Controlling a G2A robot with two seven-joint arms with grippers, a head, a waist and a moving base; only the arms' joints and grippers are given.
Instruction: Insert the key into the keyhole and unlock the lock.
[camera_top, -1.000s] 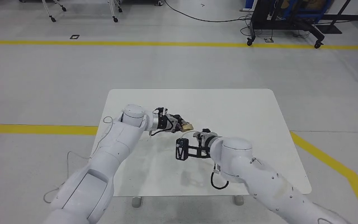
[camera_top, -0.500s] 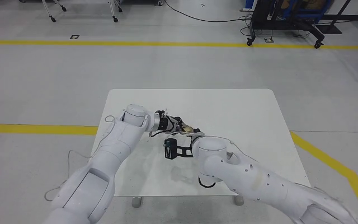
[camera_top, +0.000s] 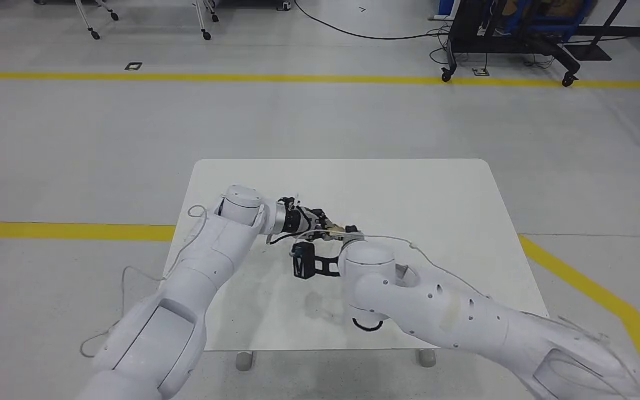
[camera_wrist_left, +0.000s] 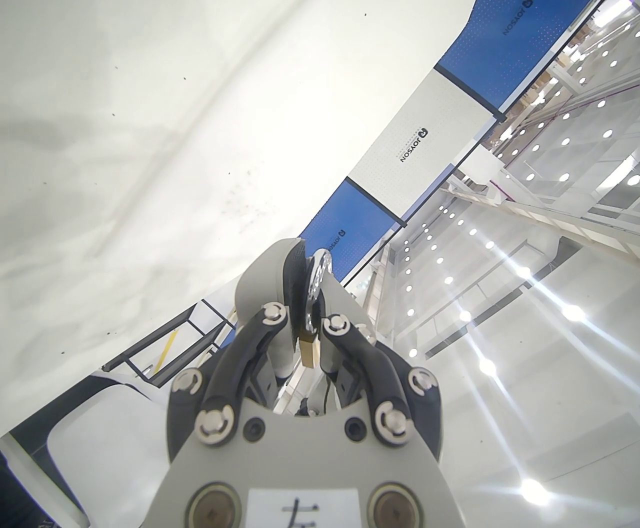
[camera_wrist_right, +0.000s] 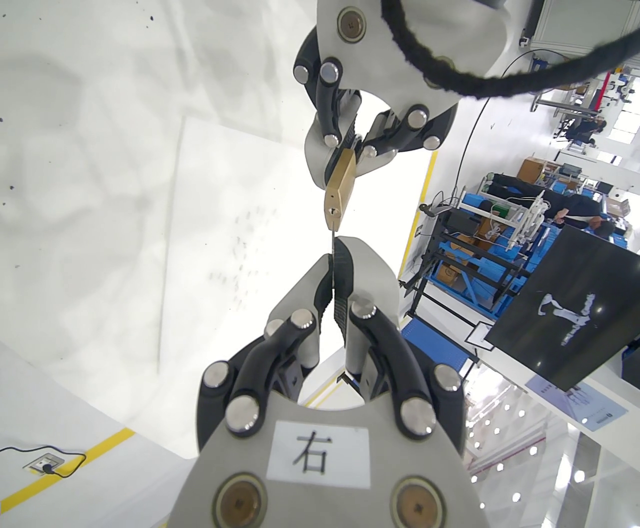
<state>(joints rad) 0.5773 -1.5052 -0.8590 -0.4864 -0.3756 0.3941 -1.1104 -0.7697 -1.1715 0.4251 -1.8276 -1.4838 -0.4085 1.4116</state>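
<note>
**White work table on a grey floor**

The table is a white rectangle with rounded corners, standing on a pale grey floor. Two of its feet show under the near edge. A yellow line painted on the floor runs up to the table's side. The top is plain and matt, and in the right wrist view a scatter of small dark specks lies on it.
</note>
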